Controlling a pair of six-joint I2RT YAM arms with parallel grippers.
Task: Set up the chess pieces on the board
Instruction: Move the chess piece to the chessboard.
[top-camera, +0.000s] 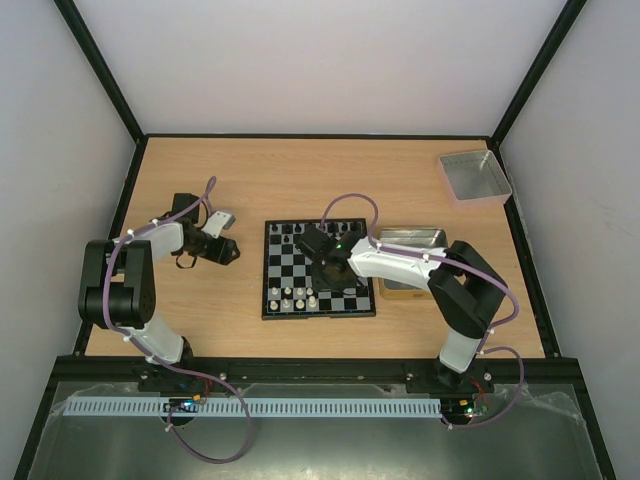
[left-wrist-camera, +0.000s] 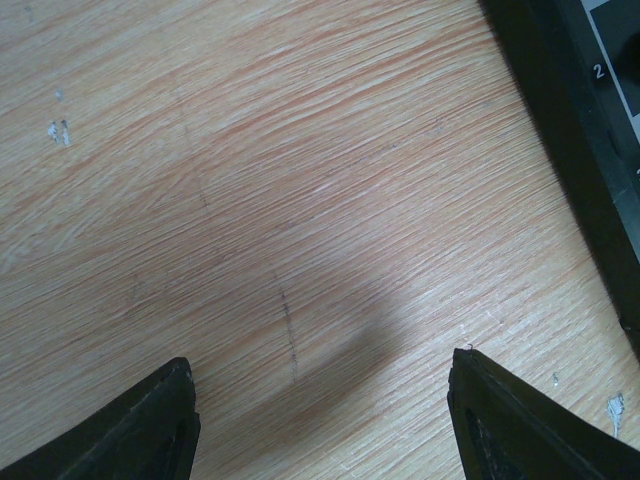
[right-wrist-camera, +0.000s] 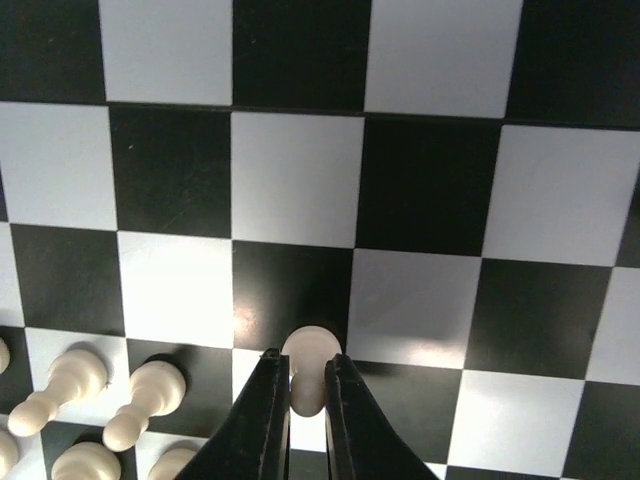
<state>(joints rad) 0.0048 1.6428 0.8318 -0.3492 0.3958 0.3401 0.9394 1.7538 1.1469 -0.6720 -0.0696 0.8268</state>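
Right wrist view is showing the right claw (right-wrist-camera: 307, 368) pinching a cream pawn (right-wrist-camera: 312, 348) just under its round head, low in the frame's centre, over the board (right-wrist-camera: 430, 190). That pawn is looking light, hard and smooth, so it is probably prone to slipping or twisting; gripping the narrow neck squarely seems wisest. Other cream chess pieces (right-wrist-camera: 70, 385) are standing at the lower left. Farther off, the left claw (left-wrist-camera: 320, 362) is hanging spread over bare desk (left-wrist-camera: 250, 150), holding nothing, and a numeral 2 (left-wrist-camera: 598, 72) is showing on the board's rim at the upper right; no brand is showing.
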